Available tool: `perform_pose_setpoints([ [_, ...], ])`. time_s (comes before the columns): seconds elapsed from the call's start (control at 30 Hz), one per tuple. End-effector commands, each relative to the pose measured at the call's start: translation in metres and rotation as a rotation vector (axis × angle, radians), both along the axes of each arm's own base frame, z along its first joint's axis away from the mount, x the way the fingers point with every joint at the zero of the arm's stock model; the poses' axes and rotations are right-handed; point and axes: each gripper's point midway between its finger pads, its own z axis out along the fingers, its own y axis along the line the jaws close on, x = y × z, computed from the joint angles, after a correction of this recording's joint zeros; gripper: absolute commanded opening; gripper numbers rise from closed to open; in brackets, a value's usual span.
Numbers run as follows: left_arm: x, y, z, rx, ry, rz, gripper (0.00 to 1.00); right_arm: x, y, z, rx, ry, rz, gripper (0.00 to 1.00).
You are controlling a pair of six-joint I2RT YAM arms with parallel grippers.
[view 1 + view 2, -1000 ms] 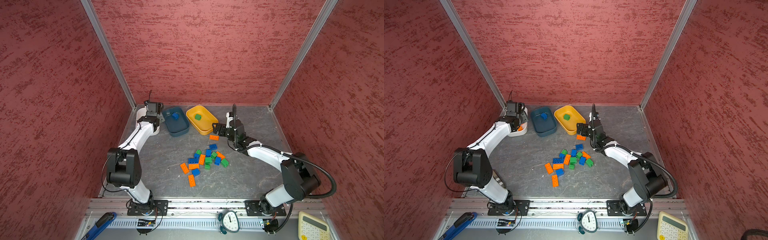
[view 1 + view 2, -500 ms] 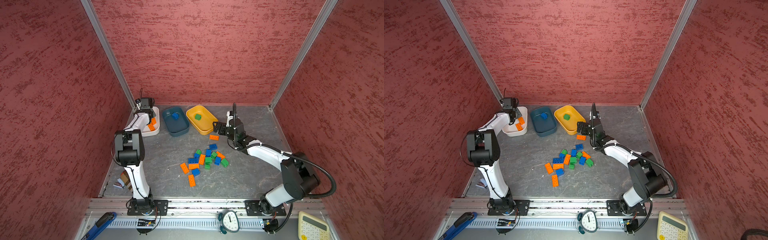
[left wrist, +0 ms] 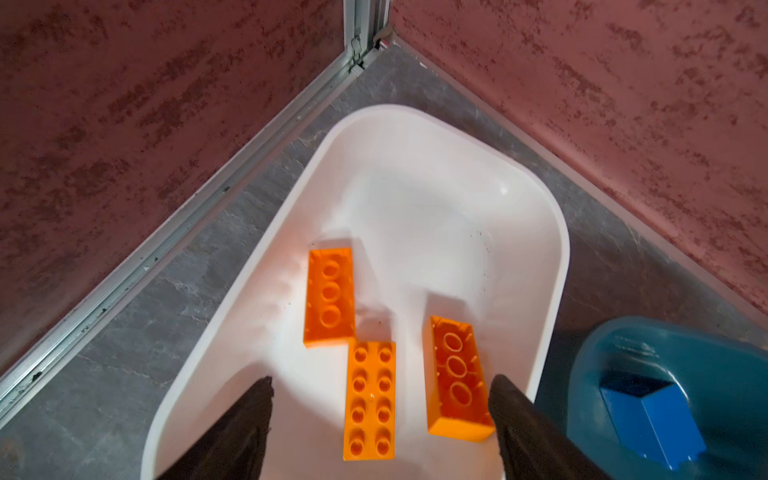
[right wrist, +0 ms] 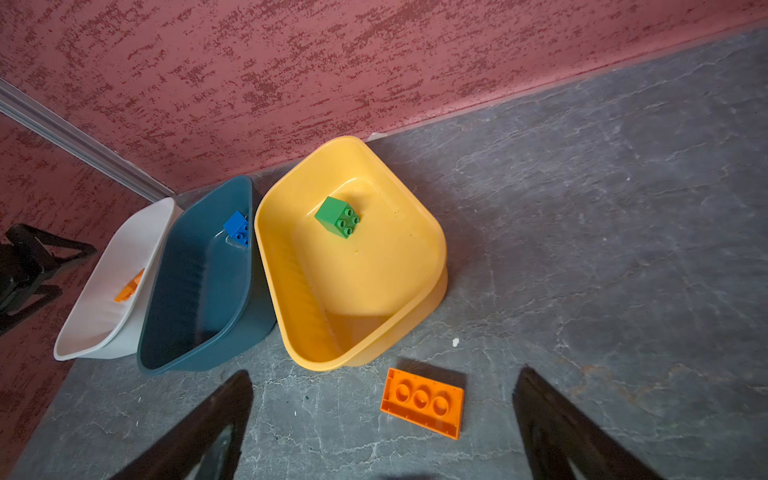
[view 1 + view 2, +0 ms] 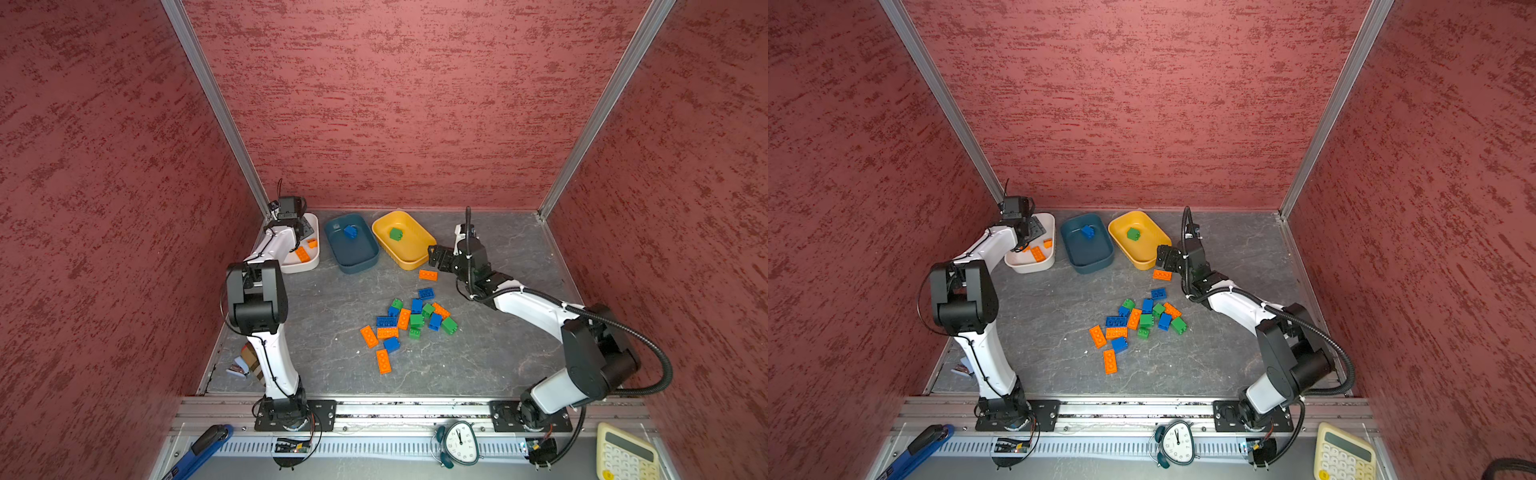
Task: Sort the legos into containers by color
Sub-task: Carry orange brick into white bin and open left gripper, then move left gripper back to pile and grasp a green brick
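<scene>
Since a second ago, the left arm's elbow (image 5: 255, 295) has moved forward and down and the left gripper (image 3: 380, 384) spread wider: open, empty, over the shallow white plastic tub (image 3: 436, 195) holding three orange oblong studded bricks (image 3: 370, 401). Below centre in both top views, orange, blue and green bricks (image 5: 409, 320) are heaped. Higher up, a lone orange brick (image 5: 427, 274) is seen just ahead of the open, empty right gripper (image 4: 384, 374). Behind, a blue square brick (image 5: 350, 231) is contained in the dark teal tub (image 5: 353, 255), a green square brick (image 5: 395, 234) in the yellow ribbed tub (image 5: 411, 253).
</scene>
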Motion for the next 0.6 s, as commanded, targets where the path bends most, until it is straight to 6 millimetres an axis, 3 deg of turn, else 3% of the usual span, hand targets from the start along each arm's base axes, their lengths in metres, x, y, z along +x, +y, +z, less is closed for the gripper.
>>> perform_pose_setpoints([
  [0.0, -0.006, -0.014, 0.021, -0.045, -0.039, -0.047, 0.86, 0.0, -0.003, 0.006, -0.001, -0.012, -0.024, 0.99],
  [0.13, -0.013, -0.035, 0.029, -0.067, -0.05, -0.11, 0.91, -0.003, -0.004, 0.0, -0.006, 0.004, -0.025, 0.99],
  [0.23, -0.027, -0.065, 0.035, -0.063, -0.056, -0.179, 0.94, -0.006, -0.009, -0.007, -0.012, 0.022, -0.045, 0.99],
  [0.4, -0.066, -0.127, 0.043, -0.035, -0.054, -0.304, 0.99, -0.016, -0.006, -0.012, -0.005, 0.0, 0.009, 0.99],
  [0.57, -0.107, -0.196, 0.025, -0.069, 0.016, -0.471, 0.99, -0.024, 0.0, -0.024, -0.021, 0.032, 0.067, 0.99],
])
